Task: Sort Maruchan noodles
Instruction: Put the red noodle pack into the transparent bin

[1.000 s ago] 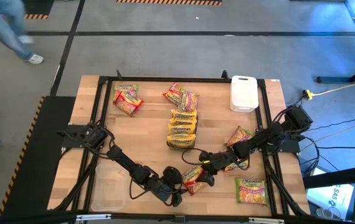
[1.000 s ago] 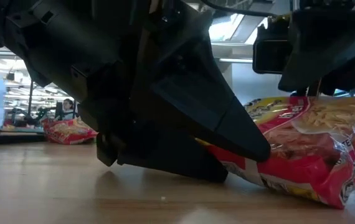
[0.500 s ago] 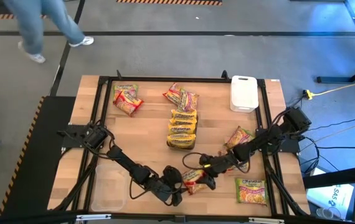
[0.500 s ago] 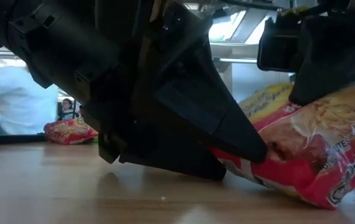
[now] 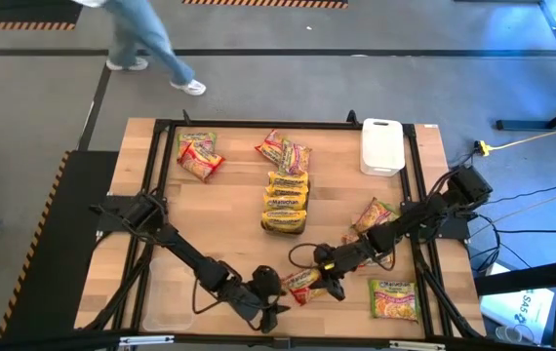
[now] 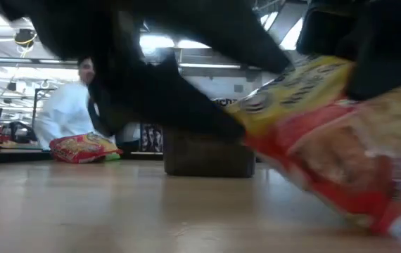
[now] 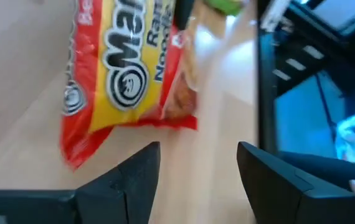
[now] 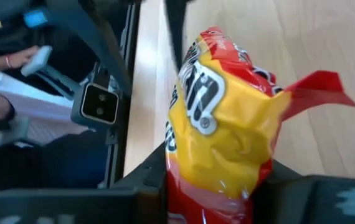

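A: What does the right wrist view give that the overhead one doesn't?

B: The grip. The right gripper (image 8: 218,186) has its two fingers pressed on a red-and-yellow packet (image 8: 224,118), the plastic crumpled between them. From above you only see that gripper (image 5: 329,278) meeting the packet (image 5: 302,284) at the lower centre of the frame.

A: And the left gripper?

B: The left gripper (image 7: 196,180) sits just short of the same packet (image 7: 124,74), fingers apart, nothing between them. In the low view the packet (image 6: 320,133) is tilted, one end raised off the wood.

A: The other noodles?

B: A yellow stack (image 5: 286,200) mid-table, a green-and-pink packet (image 5: 394,297) at lower right, more pairs along the upper part.

A: Containers?

B: A white tray (image 5: 381,146) at upper right and a clear tray (image 5: 169,297) at lower left; I see no packets in either.
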You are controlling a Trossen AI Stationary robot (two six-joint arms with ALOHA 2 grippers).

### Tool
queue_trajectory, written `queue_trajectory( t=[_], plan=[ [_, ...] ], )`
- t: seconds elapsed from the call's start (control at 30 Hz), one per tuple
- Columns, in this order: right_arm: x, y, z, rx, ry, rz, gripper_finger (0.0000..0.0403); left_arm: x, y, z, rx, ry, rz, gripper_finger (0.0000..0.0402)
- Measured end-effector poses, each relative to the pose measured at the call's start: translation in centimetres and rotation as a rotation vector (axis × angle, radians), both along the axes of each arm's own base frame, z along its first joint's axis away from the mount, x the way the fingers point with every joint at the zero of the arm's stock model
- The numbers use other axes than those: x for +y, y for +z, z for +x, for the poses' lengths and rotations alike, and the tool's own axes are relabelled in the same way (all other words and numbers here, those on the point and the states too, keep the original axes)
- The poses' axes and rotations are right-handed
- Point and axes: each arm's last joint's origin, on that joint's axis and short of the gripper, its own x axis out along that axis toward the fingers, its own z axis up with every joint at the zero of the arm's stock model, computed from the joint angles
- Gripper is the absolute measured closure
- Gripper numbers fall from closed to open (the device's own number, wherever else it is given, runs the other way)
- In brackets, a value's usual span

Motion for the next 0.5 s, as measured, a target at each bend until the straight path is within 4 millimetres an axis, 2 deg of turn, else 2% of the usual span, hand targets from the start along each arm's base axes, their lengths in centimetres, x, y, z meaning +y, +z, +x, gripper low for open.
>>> queue_trajectory(
  t=[0.1, 0.2, 0.33, 0.5],
  plan=[
    [0.8, 0.4, -0.9, -0.014, 0.026, -0.06, 0.0305, -0.2, 1.3, -0.2, -0.031, -0.024, -0.006, 0.0193],
    [1.8, 0.5, -1.6, -0.038, 0.024, -0.11, 0.0305, -0.1, 1.6, -0.1, -0.04, -0.018, -0.02, 0.0193],
    [2.9, 0.4, -2.5, -0.061, 0.026, -0.159, 0.0304, 0.8, 2.0, 0.6, -0.05, -0.032, -0.059, 0.0188],
    [3.9, 0.4, -3.3, -0.087, 0.037, -0.204, 0.0304, 2.3, 2.3, 1.8, -0.06, -0.05, -0.094, 0.0157]
  ],
)
